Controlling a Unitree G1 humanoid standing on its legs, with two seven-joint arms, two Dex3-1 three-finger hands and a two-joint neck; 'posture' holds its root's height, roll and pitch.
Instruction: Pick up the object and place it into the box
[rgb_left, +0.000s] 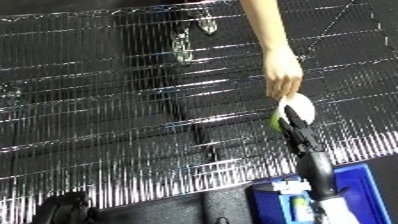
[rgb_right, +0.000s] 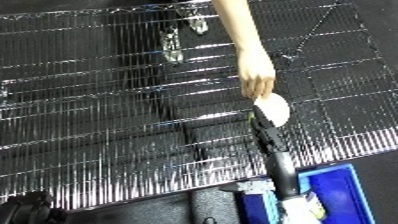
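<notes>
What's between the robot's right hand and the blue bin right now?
Only bare wire shelf: the right hand reaches over it to the white object; the blue bin sits nearer, seen in both views.

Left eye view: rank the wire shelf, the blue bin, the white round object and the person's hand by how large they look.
1. Wire shelf, fills most of the view.
2. Blue bin, though cut off at the view's edge.
3. Person's hand.
4. White round object.

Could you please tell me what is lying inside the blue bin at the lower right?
Inside the blue bin a small white and green item shows near its left wall. The robot's forearm crosses over the bin and hides part of the inside, so anything under it cannot be seen.
</notes>
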